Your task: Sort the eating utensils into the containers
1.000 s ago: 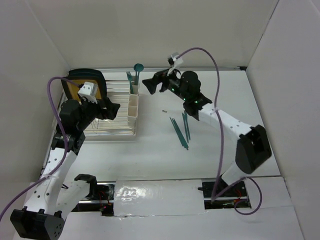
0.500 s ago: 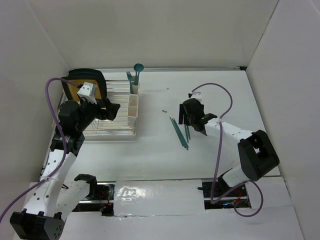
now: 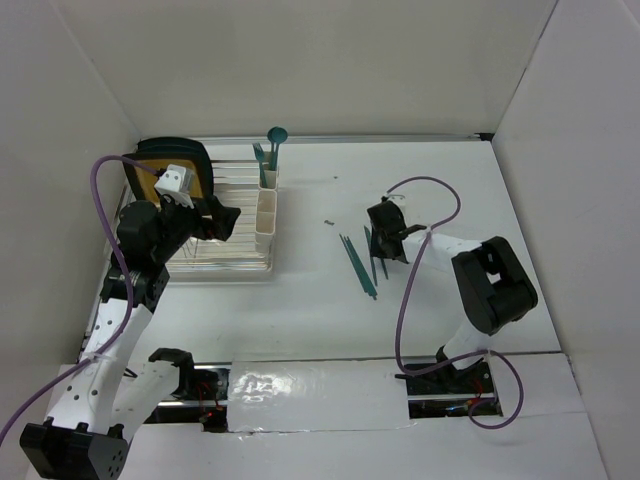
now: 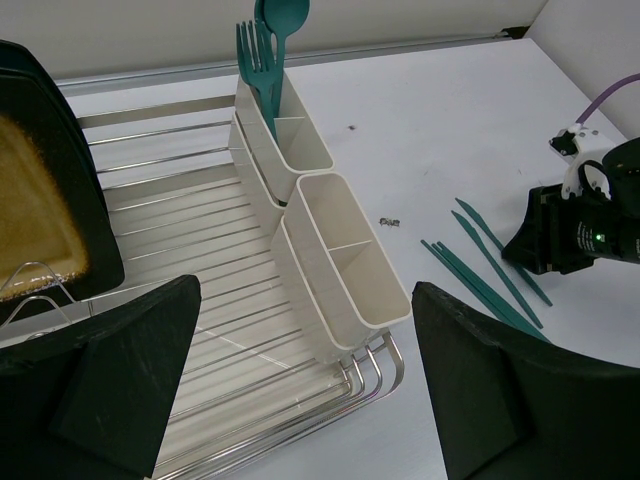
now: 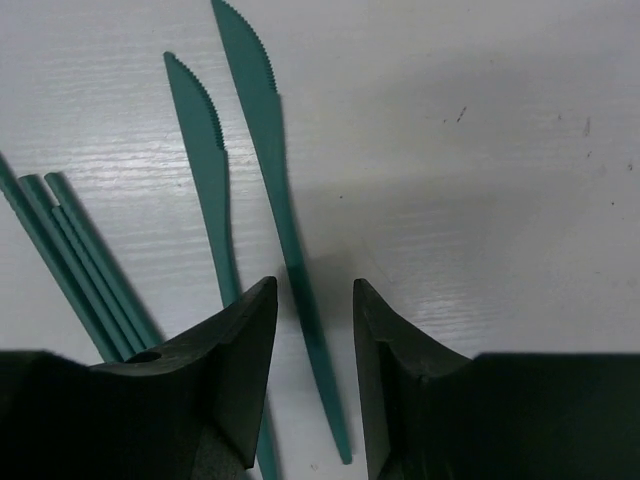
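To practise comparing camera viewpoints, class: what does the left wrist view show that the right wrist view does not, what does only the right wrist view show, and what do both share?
Only the left wrist view: the dish rack, the plate standing in it, the cream containers with a fork and spoon upright in the far cup, and the open left gripper.
Only the right wrist view: the serrated edges of two knives, with the right gripper astride one knife.
Both: teal utensils lying on the white table.
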Available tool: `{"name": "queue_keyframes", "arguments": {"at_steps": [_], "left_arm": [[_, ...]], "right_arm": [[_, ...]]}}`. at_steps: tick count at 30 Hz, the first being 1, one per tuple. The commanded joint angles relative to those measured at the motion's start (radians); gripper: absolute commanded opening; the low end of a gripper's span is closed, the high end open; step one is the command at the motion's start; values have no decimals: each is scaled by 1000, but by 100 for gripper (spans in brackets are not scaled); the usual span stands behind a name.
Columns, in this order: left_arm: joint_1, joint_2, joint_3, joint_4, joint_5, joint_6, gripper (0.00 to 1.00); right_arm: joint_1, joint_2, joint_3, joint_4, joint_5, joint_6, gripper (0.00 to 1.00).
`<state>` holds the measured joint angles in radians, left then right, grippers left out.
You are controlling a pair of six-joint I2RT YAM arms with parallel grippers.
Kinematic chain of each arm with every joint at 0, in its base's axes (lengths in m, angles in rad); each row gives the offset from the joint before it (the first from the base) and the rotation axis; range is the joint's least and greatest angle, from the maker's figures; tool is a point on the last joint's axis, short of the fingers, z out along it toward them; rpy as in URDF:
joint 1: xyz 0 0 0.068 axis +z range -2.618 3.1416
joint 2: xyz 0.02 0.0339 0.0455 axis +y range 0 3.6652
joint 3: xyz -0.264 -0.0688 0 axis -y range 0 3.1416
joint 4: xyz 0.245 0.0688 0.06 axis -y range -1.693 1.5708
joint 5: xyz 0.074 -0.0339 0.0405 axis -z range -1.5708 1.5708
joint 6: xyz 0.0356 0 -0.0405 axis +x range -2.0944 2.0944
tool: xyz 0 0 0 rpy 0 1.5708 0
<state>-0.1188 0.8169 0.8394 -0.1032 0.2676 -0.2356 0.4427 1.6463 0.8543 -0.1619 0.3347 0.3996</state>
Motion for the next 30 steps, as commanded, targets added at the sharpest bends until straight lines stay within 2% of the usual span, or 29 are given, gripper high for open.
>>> {"name": "queue_keyframes", "arguments": {"at_steps": [1, 9, 10, 13, 14, 15, 17, 20, 23, 27, 28, 30], "left_arm": [[5, -7, 3, 45, 16, 5, 100], [5, -7, 3, 43, 19, 7, 100], [5, -7, 1, 45, 18, 7, 100], [4, -7, 1, 45, 16, 10, 100], [7, -5, 1, 46, 15, 10, 100], [5, -5, 1, 46, 15, 10, 100], [5, -2, 1, 43, 15, 10, 100], [5, 1, 1, 45, 12, 9, 100], [5, -2, 1, 45, 7, 10, 100], [5, -4, 1, 45, 10, 13, 100], [5, -4, -2, 43, 5, 13, 100], [5, -4, -2, 49, 10, 13, 100]], "right_arm": [[-19, 3, 8, 35, -3, -4, 43], [-21, 44, -12, 81, -40, -25, 37], [-21, 61, -3, 81, -31, -30, 31], [-21, 104, 23, 61, -6, -38, 26], [-28, 125, 38, 49, -17, -38, 18], [-29, 135, 38, 48, -17, -39, 18], [-32, 151, 49, 48, -26, -44, 2], [-36, 162, 61, 48, -62, -51, 0], [-44, 120, 52, 79, -146, -61, 0], [-94, -101, 19, 220, -330, -110, 0], [-98, -147, 9, 333, -377, -119, 0], [-102, -251, 0, 453, -524, -134, 0]]}}
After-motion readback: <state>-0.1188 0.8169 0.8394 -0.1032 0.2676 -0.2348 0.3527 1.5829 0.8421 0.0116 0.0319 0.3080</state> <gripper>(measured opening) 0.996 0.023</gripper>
